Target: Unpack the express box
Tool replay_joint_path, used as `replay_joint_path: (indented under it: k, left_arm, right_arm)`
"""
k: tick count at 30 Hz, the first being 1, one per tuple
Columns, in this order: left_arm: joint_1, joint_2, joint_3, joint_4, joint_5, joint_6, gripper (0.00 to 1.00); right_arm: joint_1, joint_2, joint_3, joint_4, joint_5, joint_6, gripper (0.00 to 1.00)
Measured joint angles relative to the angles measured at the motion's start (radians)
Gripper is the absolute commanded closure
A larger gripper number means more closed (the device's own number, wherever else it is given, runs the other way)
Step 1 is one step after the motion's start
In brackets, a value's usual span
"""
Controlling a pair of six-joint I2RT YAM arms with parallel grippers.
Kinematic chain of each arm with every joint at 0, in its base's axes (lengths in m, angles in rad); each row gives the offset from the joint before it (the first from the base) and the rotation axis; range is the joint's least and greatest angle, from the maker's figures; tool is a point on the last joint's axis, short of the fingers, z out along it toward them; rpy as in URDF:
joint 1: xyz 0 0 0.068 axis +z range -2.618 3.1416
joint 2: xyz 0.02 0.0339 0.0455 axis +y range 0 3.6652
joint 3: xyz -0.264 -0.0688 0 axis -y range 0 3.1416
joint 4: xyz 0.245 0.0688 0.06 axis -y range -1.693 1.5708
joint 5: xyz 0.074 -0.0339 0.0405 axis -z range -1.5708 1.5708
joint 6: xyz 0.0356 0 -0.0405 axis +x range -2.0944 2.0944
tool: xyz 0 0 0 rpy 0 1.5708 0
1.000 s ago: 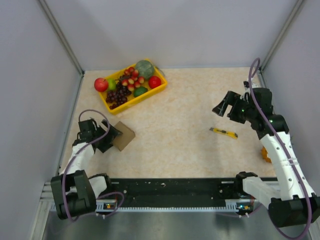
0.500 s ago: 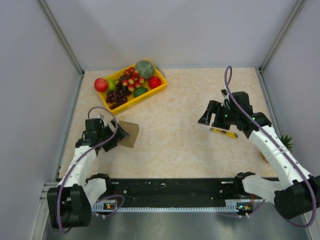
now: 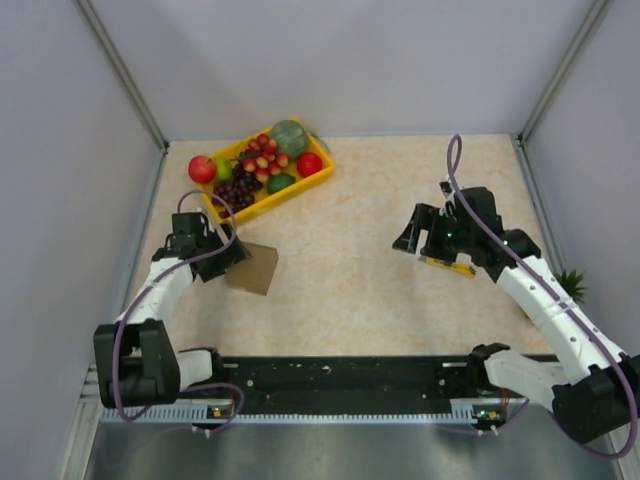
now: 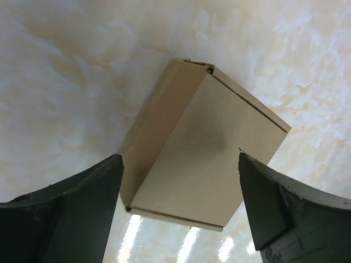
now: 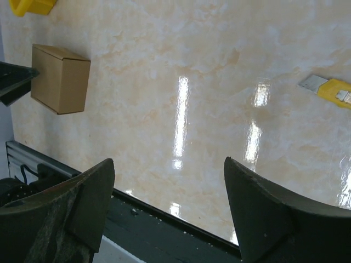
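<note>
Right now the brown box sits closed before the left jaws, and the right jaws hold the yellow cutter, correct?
No. The right jaws are open and empty; the yellow cutter lies loose on the table, not between them, as the right wrist view shows. The brown box does sit closed before the left jaws.

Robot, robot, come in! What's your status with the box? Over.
Left claw open, tips at the express box. Right claw open, empty, near the yellow cutter. Box shut. Nothing blocking it.
</note>
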State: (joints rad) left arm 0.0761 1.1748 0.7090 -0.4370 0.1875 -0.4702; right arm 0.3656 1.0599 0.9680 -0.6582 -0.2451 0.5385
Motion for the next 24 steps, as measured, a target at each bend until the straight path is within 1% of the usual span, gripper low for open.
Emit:
replay_joint_path:
  k: [4,8,11,17,20,24]
  left_arm:
    - [0.0,0.106,0.0,0.038,0.121,-0.004,0.18]
    - [-0.012,0.098,-0.044,0.142,0.255,-0.048,0.18]
    - [-0.074,0.093,-0.084,0.209,0.311,-0.084,0.18]
    - [-0.271,0.122,-0.098,0.303,0.343,-0.146,0.21]
    - [-0.298,0.146,-0.098,0.314,0.33,-0.169,0.19]
    - [-0.298,0.121,-0.098,0.286,0.254,-0.183,0.16]
  right_arm:
    - [0.0,-0.032,-0.018,0.006,0.003,0.009,0.21]
    - [0.0,-0.054,-0.051,0.006,0.005,0.019,0.21]
    - [0.0,-0.057,-0.07,0.006,0.007,0.024,0.22]
    - [0.015,-0.05,-0.078,0.011,0.018,0.031,0.22]
    - [0.043,-0.02,-0.078,0.027,0.034,0.03,0.21]
    - [0.108,0.046,-0.076,0.06,0.055,0.02,0.19]
